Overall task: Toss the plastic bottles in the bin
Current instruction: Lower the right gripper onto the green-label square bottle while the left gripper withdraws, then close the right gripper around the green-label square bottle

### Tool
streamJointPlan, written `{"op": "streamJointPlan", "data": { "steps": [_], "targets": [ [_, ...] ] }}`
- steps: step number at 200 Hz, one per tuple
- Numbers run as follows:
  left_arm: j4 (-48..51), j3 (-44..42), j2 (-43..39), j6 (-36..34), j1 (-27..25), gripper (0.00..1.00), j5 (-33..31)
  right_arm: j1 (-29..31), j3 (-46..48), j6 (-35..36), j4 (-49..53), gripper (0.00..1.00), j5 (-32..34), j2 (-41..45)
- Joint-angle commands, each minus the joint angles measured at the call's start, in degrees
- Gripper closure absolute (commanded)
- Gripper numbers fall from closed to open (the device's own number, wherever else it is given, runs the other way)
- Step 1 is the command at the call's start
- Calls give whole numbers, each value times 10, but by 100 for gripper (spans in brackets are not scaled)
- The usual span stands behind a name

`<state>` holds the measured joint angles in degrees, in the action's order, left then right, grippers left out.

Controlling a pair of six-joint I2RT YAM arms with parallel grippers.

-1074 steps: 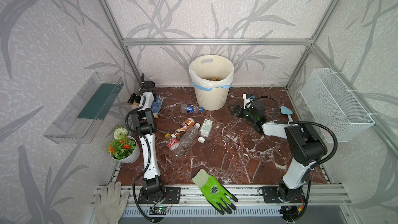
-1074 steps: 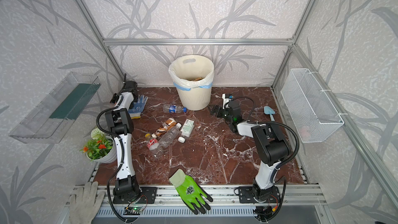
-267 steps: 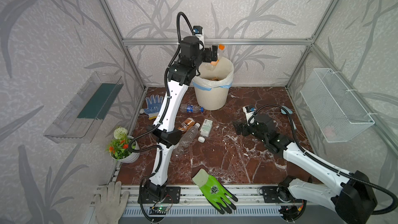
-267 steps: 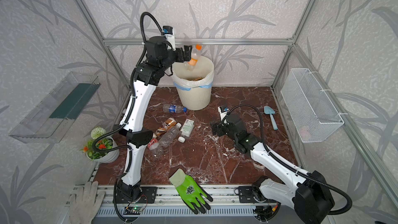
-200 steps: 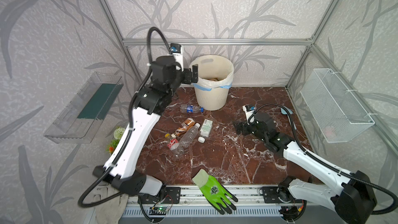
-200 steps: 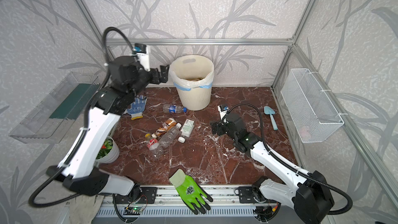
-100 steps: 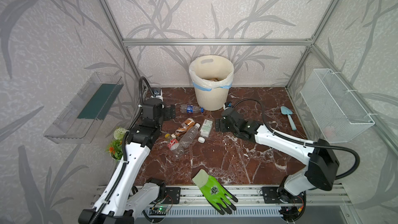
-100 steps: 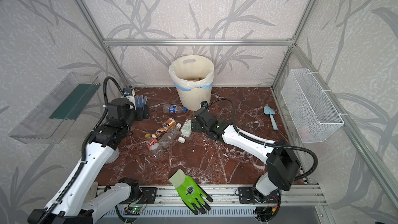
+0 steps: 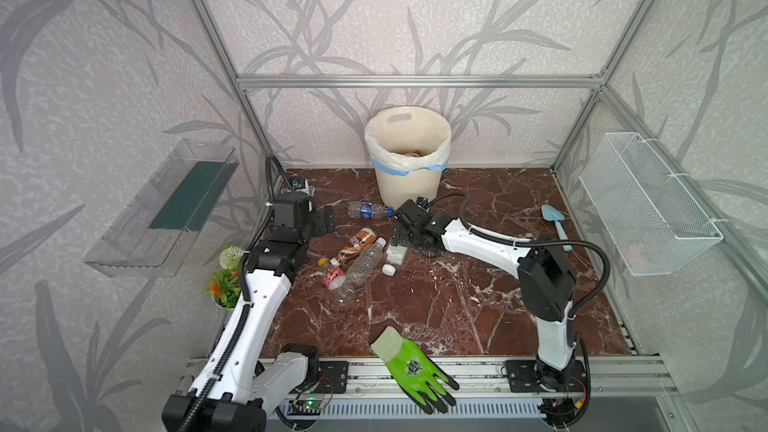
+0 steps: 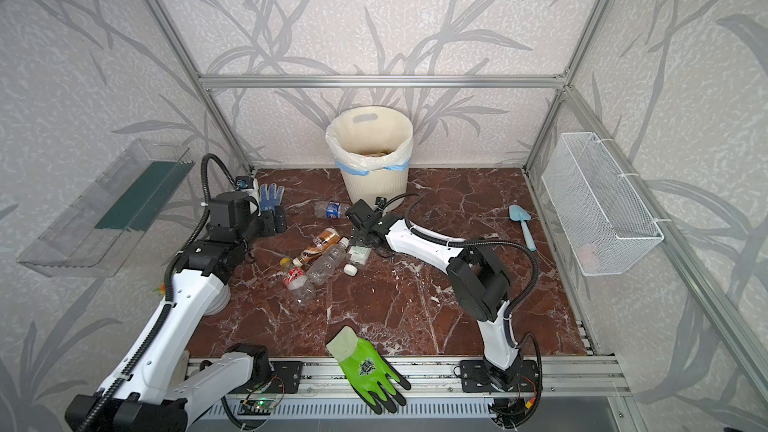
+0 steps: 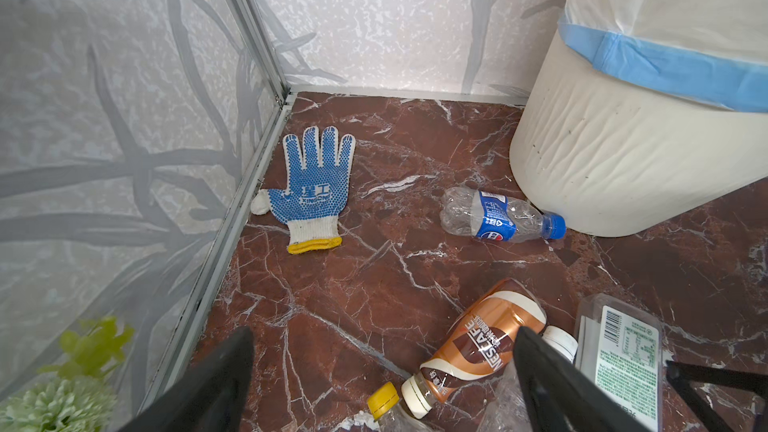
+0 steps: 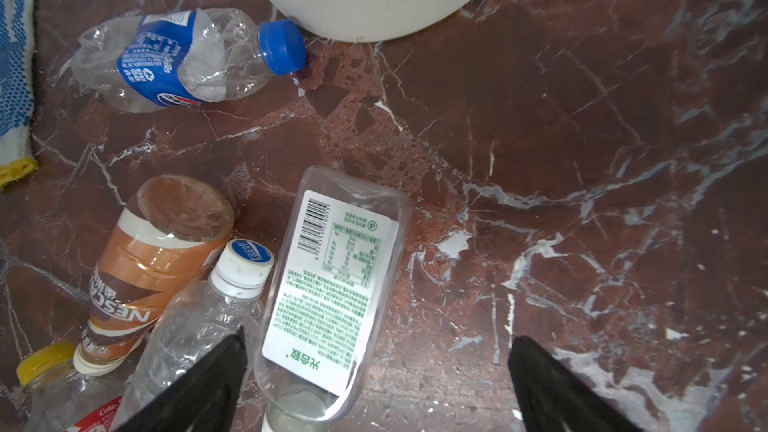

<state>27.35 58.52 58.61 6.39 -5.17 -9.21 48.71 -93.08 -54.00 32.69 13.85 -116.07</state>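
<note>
Where the red marble desk (image 9: 457,305) meets its back edge, the bin (image 9: 409,189) stands at the middle, white liner folded over its rim. My left fingers (image 11: 216,384) hang spread wide and empty above the back-left part of the desk. My right fingers (image 12: 203,380) are parted too, gripping nothing, low over the white-labelled bottle (image 12: 332,284), which lies flat between them. Huddled beside it, left of the desk's centre: clear bottle (image 12: 195,326), brown-labelled bottle (image 12: 153,268), red-labelled bottle (image 9: 334,278), all on their sides. Blue-labelled bottle (image 9: 368,209) lies alone, its cap at the bin's foot.
</note>
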Motion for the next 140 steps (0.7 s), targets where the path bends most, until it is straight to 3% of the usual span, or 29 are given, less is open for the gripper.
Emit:
{"op": "streamJointPlan", "data": {
  "steps": [1,28,80,140],
  "targets": [
    [-12,3,-7,11,7,4,8,1,-53,-38,66,1,-26,-42],
    [-11,3,-5,11,13,4,8,-1,-94,-51,78,1,-61,-88],
    [-10,4,-5,8,24,5,7,-5,-127,-51,74,0,-45,-130],
    [-10,4,-1,6,28,5,8,-11,-125,-43,55,9,-31,-155]
  ]
}}
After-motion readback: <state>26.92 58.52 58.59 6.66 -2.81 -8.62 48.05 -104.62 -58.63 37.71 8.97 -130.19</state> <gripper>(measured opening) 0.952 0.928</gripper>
